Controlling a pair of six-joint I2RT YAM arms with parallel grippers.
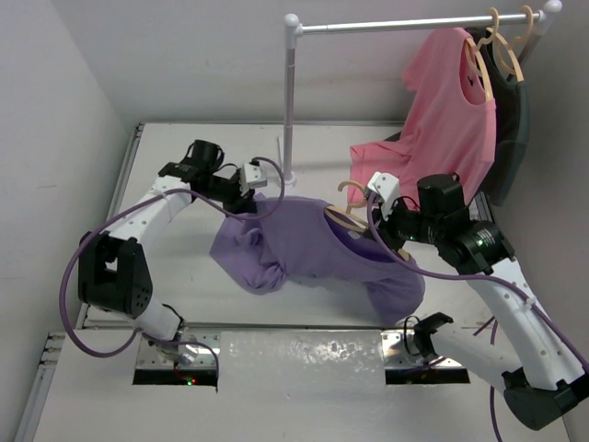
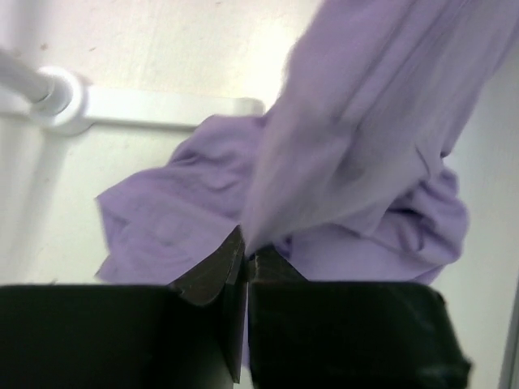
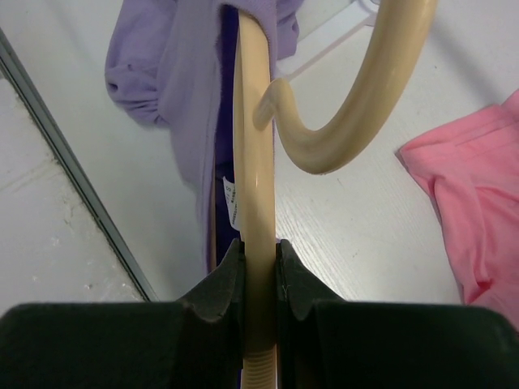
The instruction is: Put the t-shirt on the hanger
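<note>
a: left gripper (image 1: 247, 191)?
b: pinched tight on the t-shirt (image 1: 304, 253) edge, cloth lifted over the table (image 1: 184, 276)
a: right gripper (image 1: 385, 204)?
b: clamped on the hanger (image 3: 255, 162), which sits in the shirt's collar, hook sticking out

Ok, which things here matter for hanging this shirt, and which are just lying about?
In the job: purple t-shirt, tan hanger, clothes rail, left gripper shut on the t-shirt, right gripper shut on the hanger.
Not in the job: pink t-shirt, dark garment.
</note>
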